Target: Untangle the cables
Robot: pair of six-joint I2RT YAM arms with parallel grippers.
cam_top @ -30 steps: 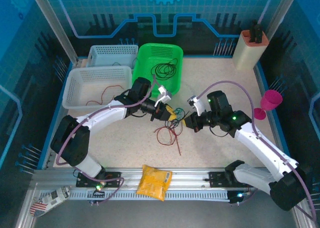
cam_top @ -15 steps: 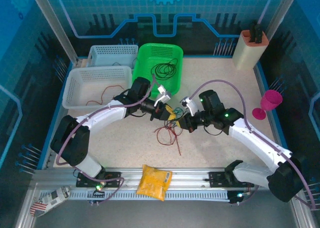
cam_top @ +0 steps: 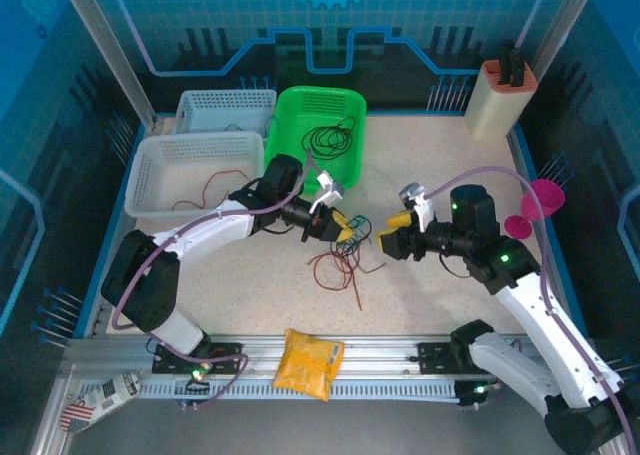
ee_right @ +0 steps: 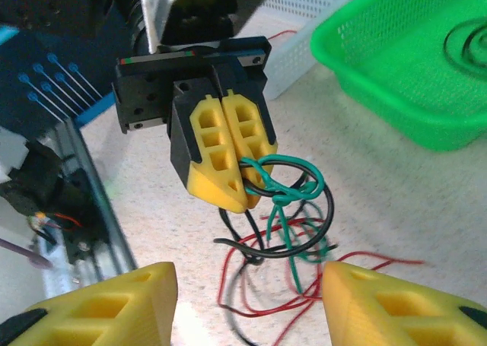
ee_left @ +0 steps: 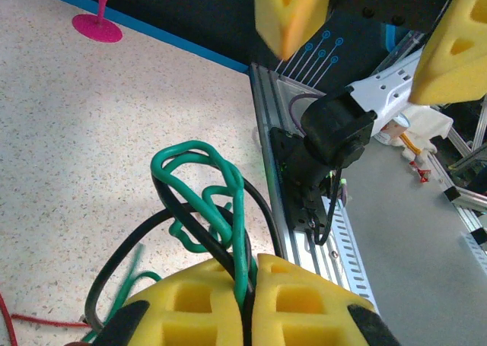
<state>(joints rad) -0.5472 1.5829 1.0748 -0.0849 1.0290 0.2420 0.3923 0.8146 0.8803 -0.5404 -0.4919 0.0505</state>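
Left gripper (cam_top: 343, 231), jaws pressed together, pinches the knotted green and black cables (ee_right: 294, 191) at mid-table; red strands (cam_top: 335, 271) trail on the table (cam_top: 250, 280) beneath; right gripper (cam_top: 393, 232) faces it nearby, jaws spread, apart from the knot.

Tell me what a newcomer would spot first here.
Over the middle of the table, the left gripper pinches a knot of green and black cables above loose red cables. Facing it, the right gripper hangs open, and a bright green basket sits behind them.
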